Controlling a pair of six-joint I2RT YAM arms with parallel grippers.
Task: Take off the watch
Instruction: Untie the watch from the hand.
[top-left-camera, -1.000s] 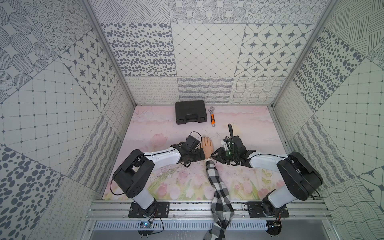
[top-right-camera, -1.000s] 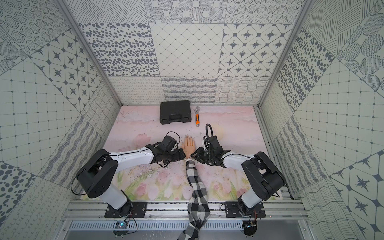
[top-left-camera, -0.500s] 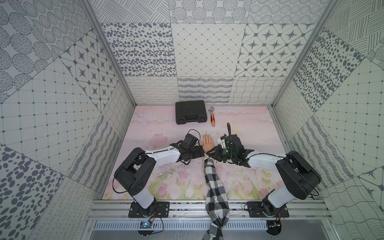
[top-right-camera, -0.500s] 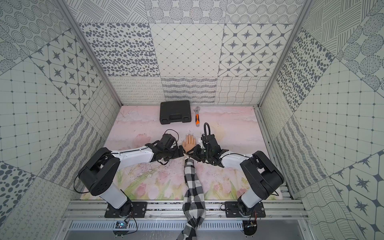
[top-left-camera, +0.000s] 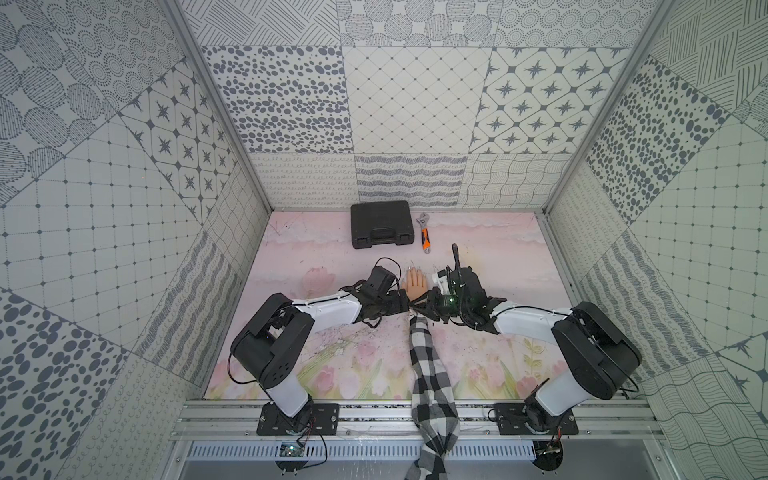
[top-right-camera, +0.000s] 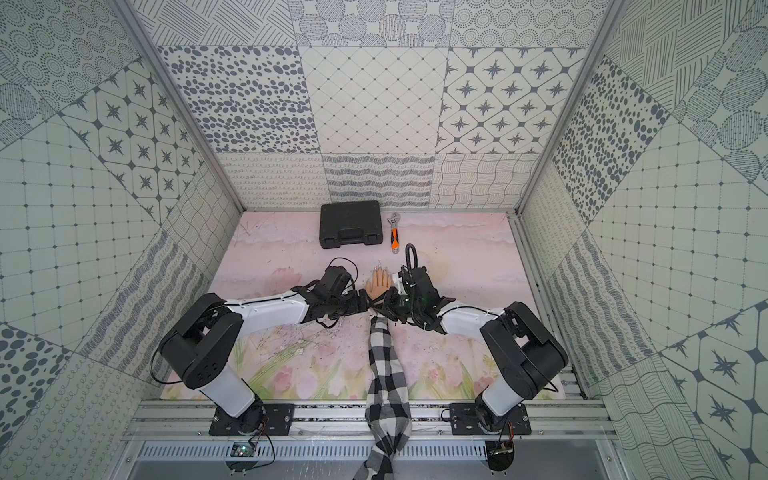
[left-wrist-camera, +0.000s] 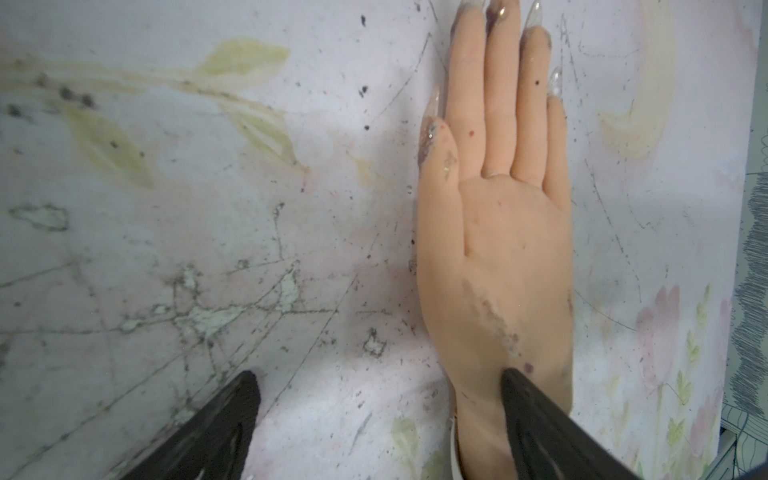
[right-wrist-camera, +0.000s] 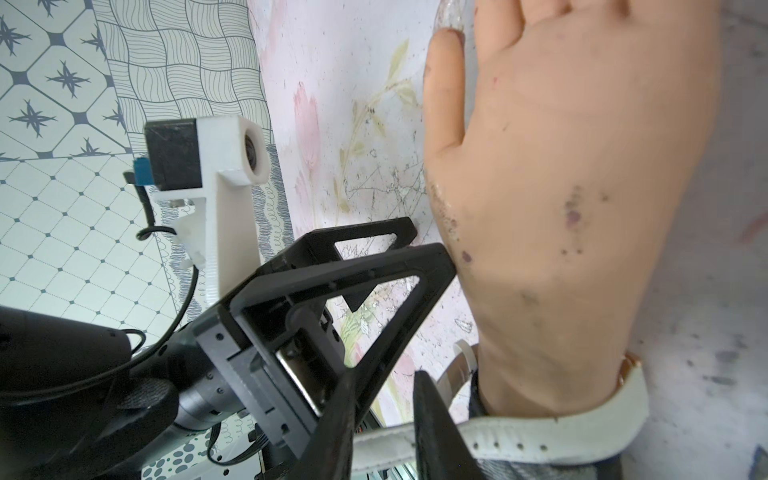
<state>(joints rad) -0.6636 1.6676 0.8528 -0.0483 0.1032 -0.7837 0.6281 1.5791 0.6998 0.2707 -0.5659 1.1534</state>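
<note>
Sleeve (top-left-camera: 428, 374) swung straight toward 6 o'clock.
Watch (right-wrist-camera: 540, 440) at right gripper's (top-left-camera: 424, 306) 9 o'clock, grip unclear; left gripper (left-wrist-camera: 380, 374) spread wide.

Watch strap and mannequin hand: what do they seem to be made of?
The watch strap looks like white leather or imitation leather, matte: punched holes and a flexible curl show. The mannequin hand looks like rubber or silicone, matte skin tone: seamless moulded surface, scuffed and stained, with clear stick-on nails.
</note>
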